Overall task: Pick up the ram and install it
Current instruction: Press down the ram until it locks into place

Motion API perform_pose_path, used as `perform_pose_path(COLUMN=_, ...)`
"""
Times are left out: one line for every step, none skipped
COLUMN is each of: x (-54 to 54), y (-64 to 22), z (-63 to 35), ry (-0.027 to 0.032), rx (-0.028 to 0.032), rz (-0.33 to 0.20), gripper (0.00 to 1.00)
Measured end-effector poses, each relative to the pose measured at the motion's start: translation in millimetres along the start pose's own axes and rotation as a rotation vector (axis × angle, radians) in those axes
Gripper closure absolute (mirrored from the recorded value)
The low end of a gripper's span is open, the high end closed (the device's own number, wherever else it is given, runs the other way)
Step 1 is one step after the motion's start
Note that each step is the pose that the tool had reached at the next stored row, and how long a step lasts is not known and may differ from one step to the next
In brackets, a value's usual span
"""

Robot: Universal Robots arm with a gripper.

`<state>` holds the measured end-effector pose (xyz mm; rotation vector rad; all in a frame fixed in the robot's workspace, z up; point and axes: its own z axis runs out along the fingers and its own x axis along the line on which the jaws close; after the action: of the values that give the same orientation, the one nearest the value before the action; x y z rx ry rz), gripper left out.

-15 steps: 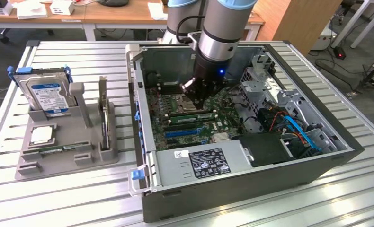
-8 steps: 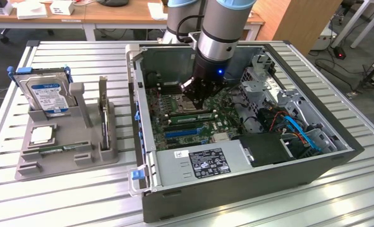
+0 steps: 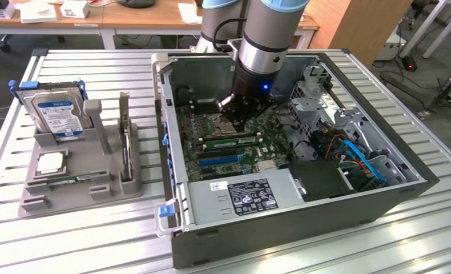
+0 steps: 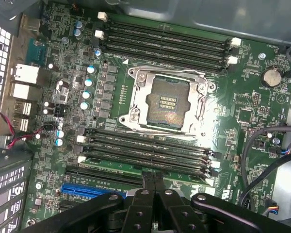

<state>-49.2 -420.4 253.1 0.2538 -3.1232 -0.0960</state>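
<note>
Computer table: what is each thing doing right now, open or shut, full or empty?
hand, shut, just over the ram.
ram, standing in a board slot.
processor socket, empty.
computer case, side open.
hard drive, upright in the gray holder.

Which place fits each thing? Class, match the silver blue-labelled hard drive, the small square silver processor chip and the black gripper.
Things:
1. silver blue-labelled hard drive
2. small square silver processor chip
3. black gripper

Places:
A. over the green motherboard, inside the open dark computer case
B. standing upright in the grey holder
C. lying flat on the grey holder

Pairs: 1-B, 2-C, 3-A
</note>
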Motion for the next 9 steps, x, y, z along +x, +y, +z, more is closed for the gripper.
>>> perform_pose_path(x=0.1, y=-0.6, z=0.0, ry=-0.0001, rx=0.0, rz=0.0, gripper=0.91)
perform_pose_path(x=0.2, y=-1.1, z=-0.1, ry=-0.0001, rx=0.0001, rz=0.001, gripper=0.91)
perform_pose_path(x=0.3, y=-1.4, z=-0.1, ry=-0.0001, rx=0.0, rz=0.001, gripper=0.91)
perform_pose_path(x=0.3, y=-1.6, z=-0.1, ry=-0.0001, rx=-0.0001, rz=0.001, gripper=0.91)
perform_pose_path(x=0.3, y=-1.6, z=-0.1, ry=-0.0001, rx=-0.0001, rz=0.001, gripper=0.91)
perform_pose_path(x=0.3, y=-1.7, z=-0.1, ry=-0.0001, rx=0.0, rz=0.001, gripper=0.91)
perform_pose_path(x=0.3, y=-1.8, z=-0.1, ry=-0.0001, rx=0.0, rz=0.001, gripper=0.91)
perform_pose_path(x=0.3, y=-1.9, z=-0.1, ry=-0.0001, rx=0.0, rz=0.001, gripper=0.91)
perform_pose_path(x=0.3, y=-1.9, z=-0.1, ry=-0.0001, rx=0.0, rz=0.001, gripper=0.91)
